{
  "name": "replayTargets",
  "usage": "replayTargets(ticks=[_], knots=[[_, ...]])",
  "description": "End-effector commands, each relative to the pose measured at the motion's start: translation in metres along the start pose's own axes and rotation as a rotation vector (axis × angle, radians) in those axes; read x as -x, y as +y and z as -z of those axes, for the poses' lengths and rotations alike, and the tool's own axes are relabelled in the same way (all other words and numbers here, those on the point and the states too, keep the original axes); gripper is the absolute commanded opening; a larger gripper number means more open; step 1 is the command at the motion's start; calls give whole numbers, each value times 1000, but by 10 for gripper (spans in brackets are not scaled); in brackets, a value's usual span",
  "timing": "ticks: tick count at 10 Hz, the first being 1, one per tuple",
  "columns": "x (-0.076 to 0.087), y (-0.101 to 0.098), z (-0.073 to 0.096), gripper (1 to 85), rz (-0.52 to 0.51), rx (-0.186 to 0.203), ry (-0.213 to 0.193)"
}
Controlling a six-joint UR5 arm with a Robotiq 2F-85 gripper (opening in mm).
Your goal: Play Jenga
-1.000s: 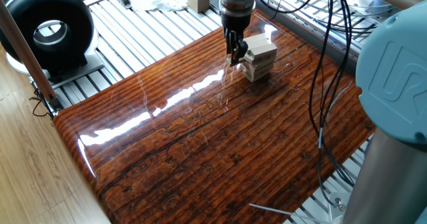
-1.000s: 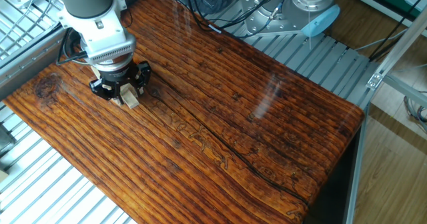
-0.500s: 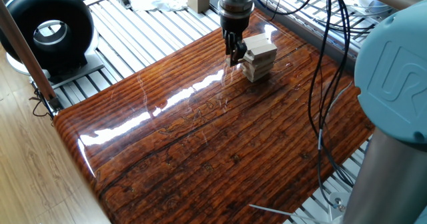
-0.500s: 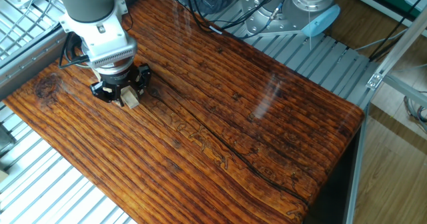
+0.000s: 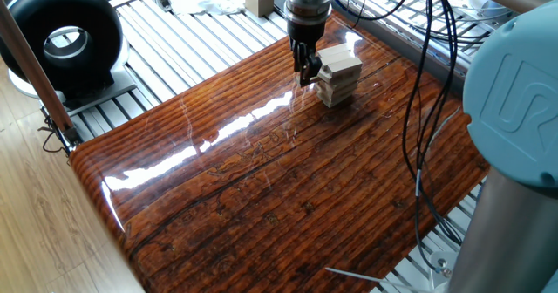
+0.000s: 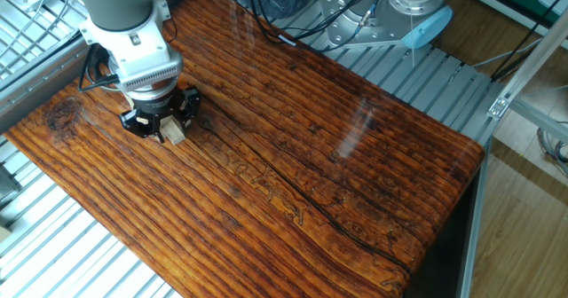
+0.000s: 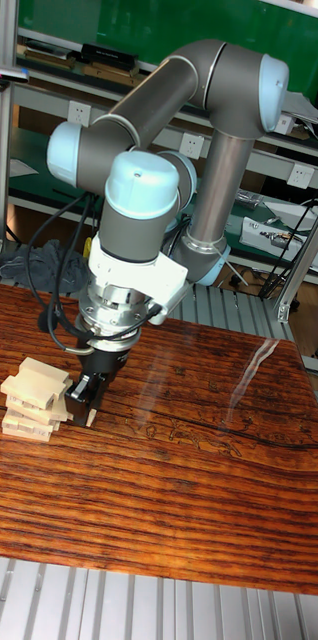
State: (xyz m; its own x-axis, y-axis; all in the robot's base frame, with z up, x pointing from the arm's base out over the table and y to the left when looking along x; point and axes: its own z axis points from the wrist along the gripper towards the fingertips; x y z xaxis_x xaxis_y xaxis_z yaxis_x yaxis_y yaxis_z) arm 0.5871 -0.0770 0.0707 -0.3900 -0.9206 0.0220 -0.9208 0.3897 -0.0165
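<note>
Pale bare wood: the Jenga tower (image 7: 37,401) sits at the left edge of the tall fixed view, on the glossy striped table (image 7: 209,470), a short stack of crosswise layers w/ the top block skewed. Just right of it the gripper (image 7: 87,405) hangs fingers-down, tips well clear of the tabletop, level w/ the tower's middle or upper layers, so the tower lies directly sideways from the fingers, close beside or touching; can't tell which. A thin pale piece shows at the tip, maybe a block, too small to say. In one fixed view the order is reversed: gripper (image 5: 304,69) left, tower (image 5: 338,74) right, upper centre of frame. In the other fixed view the gripper body (image 6: 160,121) covers nearly all the stack; only a pale end (image 6: 174,135) pokes out. Finger opening and any hold: can't tell. Judgement: the next move is prob. a sideways push or pinch on a block.
</note>
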Motion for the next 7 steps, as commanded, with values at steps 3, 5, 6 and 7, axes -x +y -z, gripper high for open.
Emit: replayTargets(ticks=[3,5,6,7], knots=[[-6,-4,1,423,61,-12,22],[-2,-1,1,423,53,-3,3],[0,-2,1,423,49,-5,-4],[2,-3,1,423,50,-10,-13]])
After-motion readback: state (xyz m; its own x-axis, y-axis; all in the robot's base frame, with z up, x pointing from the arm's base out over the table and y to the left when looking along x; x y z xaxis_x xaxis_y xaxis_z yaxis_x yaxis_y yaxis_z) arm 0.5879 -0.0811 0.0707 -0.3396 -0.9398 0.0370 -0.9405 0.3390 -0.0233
